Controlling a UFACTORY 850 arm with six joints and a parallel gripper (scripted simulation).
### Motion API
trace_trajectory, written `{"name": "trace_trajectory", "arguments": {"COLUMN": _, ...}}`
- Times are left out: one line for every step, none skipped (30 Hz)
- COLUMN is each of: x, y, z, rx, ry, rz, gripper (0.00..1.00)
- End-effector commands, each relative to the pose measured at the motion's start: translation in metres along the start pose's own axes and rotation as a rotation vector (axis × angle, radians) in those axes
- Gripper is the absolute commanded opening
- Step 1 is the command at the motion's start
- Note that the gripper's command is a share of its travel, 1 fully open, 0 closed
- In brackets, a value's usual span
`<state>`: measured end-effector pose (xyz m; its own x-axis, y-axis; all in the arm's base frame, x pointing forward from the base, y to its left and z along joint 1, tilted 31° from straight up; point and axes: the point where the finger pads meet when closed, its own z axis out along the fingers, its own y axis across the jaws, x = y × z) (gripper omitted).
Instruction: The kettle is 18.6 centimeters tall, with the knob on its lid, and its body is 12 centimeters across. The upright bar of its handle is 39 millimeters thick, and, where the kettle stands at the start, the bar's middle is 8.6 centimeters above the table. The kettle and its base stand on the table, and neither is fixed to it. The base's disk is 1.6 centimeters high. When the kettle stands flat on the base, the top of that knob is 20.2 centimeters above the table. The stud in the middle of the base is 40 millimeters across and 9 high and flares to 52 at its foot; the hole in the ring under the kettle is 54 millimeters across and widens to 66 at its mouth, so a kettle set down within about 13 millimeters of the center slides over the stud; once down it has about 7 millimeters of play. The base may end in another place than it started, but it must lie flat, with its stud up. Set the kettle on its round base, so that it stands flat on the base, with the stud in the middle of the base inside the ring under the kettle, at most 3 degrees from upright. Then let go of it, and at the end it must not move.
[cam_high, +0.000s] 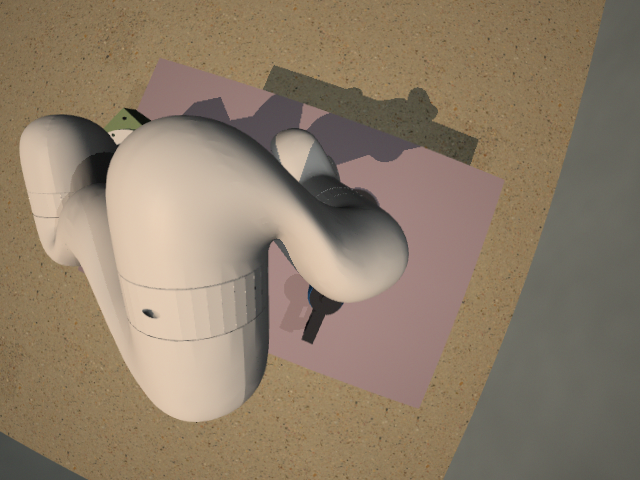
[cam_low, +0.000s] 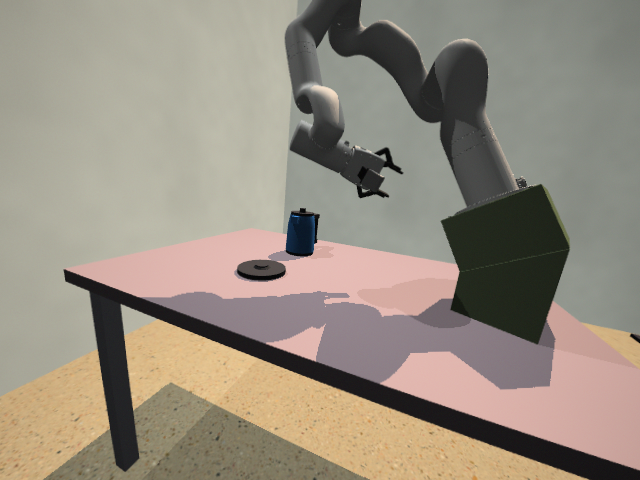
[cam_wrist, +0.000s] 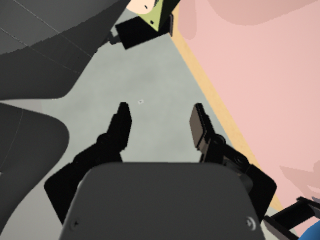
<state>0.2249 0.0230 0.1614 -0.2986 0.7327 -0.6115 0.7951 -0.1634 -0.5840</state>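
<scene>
approach step: gripper (cam_low: 379, 179) jaws apart, empty, well above blue kettle (cam_low: 301, 233); next, lower around its handle (cam_low: 316, 227).

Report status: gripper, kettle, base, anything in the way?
Gripper open, empty, up in the air. Kettle upright on the table, beside the base, not on it. Nothing between them.

Kettle (cam_low: 301, 232): blue body, black lid with knob, black handle on its right side in the exterior view; stood upright on the pink table, off its base.
Base (cam_low: 261, 269): black round disk, stud up, lay flat just beside the kettle, apart from it.
</scene>
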Motion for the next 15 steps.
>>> {"name": "trace_trajectory", "arguments": {"x": 0.002, "y": -0.001, "z": 0.0, "rx": -0.001, "ry": 0.01, "rz": 0.01, "gripper": 0.81}}
{"name": "trace_trajectory", "arguments": {"x": 0.003, "y": -0.002, "z": 0.0, "rx": -0.002, "ry": 0.016, "rz": 0.015, "gripper": 0.81}}
{"name": "trace_trajectory", "arguments": {"x": 0.005, "y": -0.003, "z": 0.0, "rx": -0.002, "ry": 0.022, "rz": 0.021, "gripper": 0.81}}
{"name": "trace_trajectory", "arguments": {"x": 0.006, "y": -0.003, "z": 0.0, "rx": -0.003, "ry": 0.029, "rz": 0.028, "gripper": 0.81}}
{"name": "trace_trajectory", "arguments": {"x": 0.008, "y": -0.004, "z": 0.0, "rx": -0.004, "ry": 0.037, "rz": 0.035, "gripper": 0.81}}
{"name": "trace_trajectory", "arguments": {"x": 0.009, "y": -0.005, "z": 0.0, "rx": -0.004, "ry": 0.045, "rz": 0.043, "gripper": 0.81}}
{"name": "trace_trajectory", "arguments": {"x": 0.011, "y": -0.006, "z": 0.0, "rx": -0.005, "ry": 0.054, "rz": 0.051, "gripper": 0.81}}
{"name": "trace_trajectory", "arguments": {"x": 0.013, "y": -0.007, "z": 0.0, "rx": -0.005, "ry": 0.064, "rz": 0.06, "gripper": 0.81}}
{"name": "trace_trajectory", "arguments": {"x": 0.016, "y": -0.008, "z": 0.0, "rx": -0.006, "ry": 0.074, "rz": 0.071, "gripper": 0.81}}
{"name": "trace_trajectory", "arguments": {"x": 0.018, "y": -0.009, "z": 0.0, "rx": -0.007, "ry": 0.085, "rz": 0.081, "gripper": 0.81}}
{"name": "trace_trajectory", "arguments": {"x": 0.02, "y": -0.011, "z": 0.0, "rx": -0.007, "ry": 0.097, "rz": 0.093, "gripper": 0.81}}
{"name": "trace_trajectory", "arguments": {"x": 0.023, "y": -0.012, "z": 0.0, "rx": -0.008, "ry": 0.109, "rz": 0.105, "gripper": 0.81}}
{"name": "trace_trajectory", "arguments": {"x": 0.026, "y": -0.013, "z": 0.0, "rx": -0.008, "ry": 0.123, "rz": 0.119, "gripper": 0.81}}
{"name": "trace_trajectory", "arguments": {"x": 0.029, "y": -0.014, "z": 0.0, "rx": -0.009, "ry": 0.137, "rz": 0.133, "gripper": 0.81}}
{"name": "trace_trajectory", "arguments": {"x": 0.032, "y": -0.016, "z": -0.001, "rx": -0.009, "ry": 0.152, "rz": 0.147, "gripper": 0.81}}
